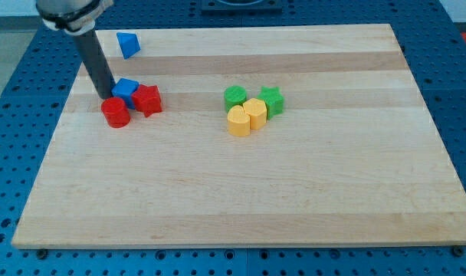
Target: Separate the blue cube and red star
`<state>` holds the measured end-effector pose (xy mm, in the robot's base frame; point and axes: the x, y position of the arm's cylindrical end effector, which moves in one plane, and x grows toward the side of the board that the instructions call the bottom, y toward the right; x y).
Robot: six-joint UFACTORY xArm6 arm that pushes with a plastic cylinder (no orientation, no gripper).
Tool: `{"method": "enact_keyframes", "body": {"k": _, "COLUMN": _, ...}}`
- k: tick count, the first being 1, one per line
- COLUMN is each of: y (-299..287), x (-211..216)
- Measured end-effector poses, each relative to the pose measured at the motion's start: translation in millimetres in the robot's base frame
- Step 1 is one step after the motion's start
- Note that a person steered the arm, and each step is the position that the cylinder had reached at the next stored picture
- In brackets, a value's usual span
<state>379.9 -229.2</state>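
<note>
Blocks are jammed together at the view's left of the board [218, 199]; blue cube [126, 90] touches the red star [148, 100] on its right, red cylinder [116, 113] just below; my tip [108, 96] sits against the cube's left side, so probably lined up to shove it; no jaws here, just a bare rod; blue triangle-ish block [128, 44] and the green/yellow bunch [252, 110] sit well apart.

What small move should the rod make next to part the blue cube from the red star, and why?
Probably a short push toward the view's top-right: my tip sits at the blue cube's left side, and the cube touches the red star, lying to its lower right. That should slide it off.
</note>
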Motion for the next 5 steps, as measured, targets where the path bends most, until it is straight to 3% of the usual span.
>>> {"method": "enact_keyframes", "body": {"k": 2, "y": 12, "x": 37}}
{"method": "enact_keyframes", "body": {"k": 5, "y": 47, "x": -4}}
